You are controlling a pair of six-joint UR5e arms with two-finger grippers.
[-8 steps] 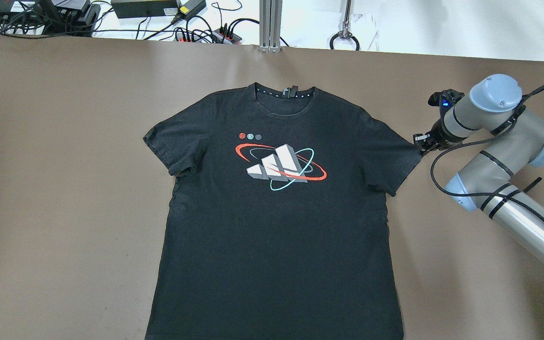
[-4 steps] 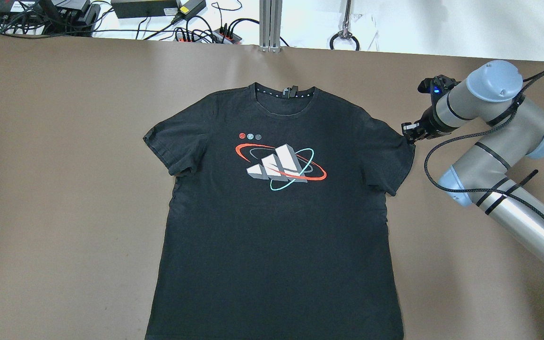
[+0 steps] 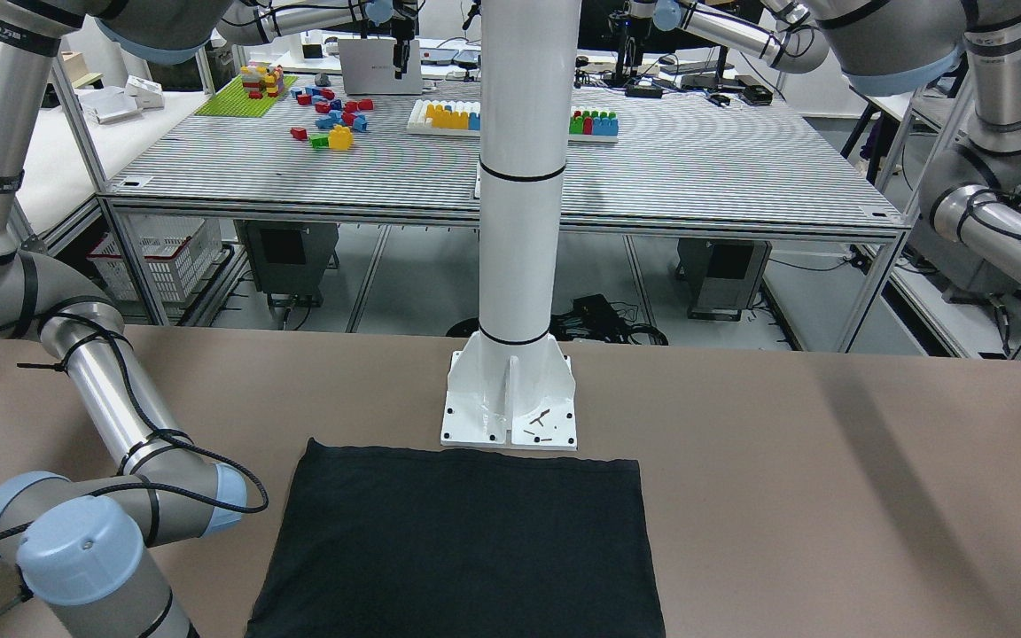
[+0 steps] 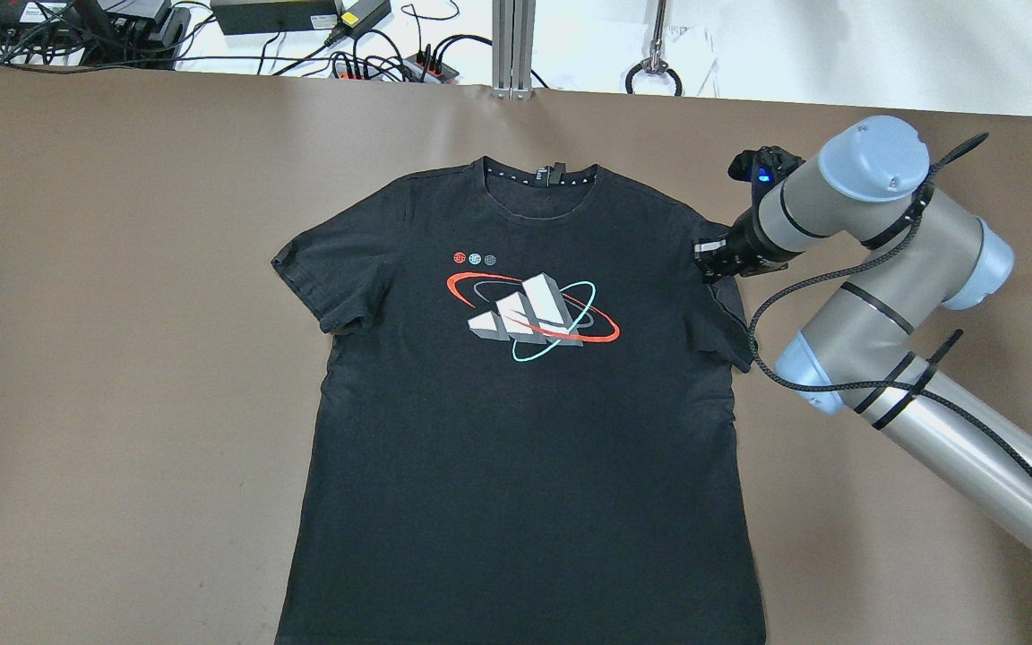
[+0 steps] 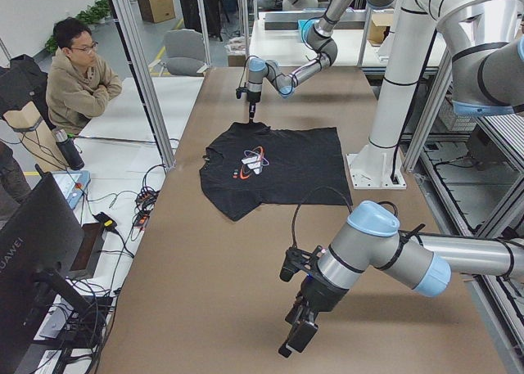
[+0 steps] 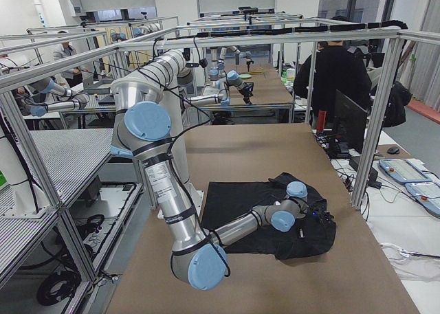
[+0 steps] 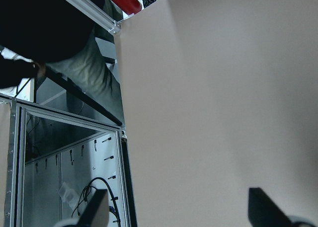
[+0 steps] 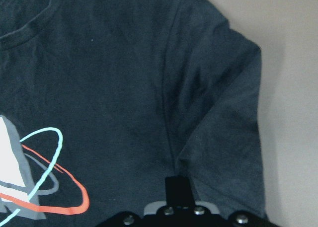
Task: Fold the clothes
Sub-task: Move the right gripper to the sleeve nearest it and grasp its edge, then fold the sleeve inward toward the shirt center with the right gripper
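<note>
Garment: we see one black T-shirt (image 4: 525,430) lying face up and mostly flat in the middle of the brown table (image 4: 122,358), collar on the far side from the robot.
Print: a white, red and teal logo (image 4: 529,315) sits on the chest, with three small dots above it.
Hem end: in the front-facing view the plain lower half of the shirt reaches right up to the foot of the white pillar (image 3: 519,177).
Right gripper (image 4: 711,262): we find it low over the shirt's shoulder on the robot's right, pinched closed on the sleeve (image 8: 223,103) fabric. The cloth rises to it, so that sleeve is pulled in and rumpled rather than spread.
Right wrist view: one dark finger (image 8: 178,187) presses on the fabric just beside the sleeve seam.
Other sleeve: it lies spread flat on the table, untouched.
Left gripper (image 7: 179,214): its jaws stand wide apart with nothing between them, the fingertips (image 7: 97,209) above bare table, well apart from the shirt.
Surroundings: a person (image 5: 78,71) sits beyond the table's far edge, arms crossed.
</note>
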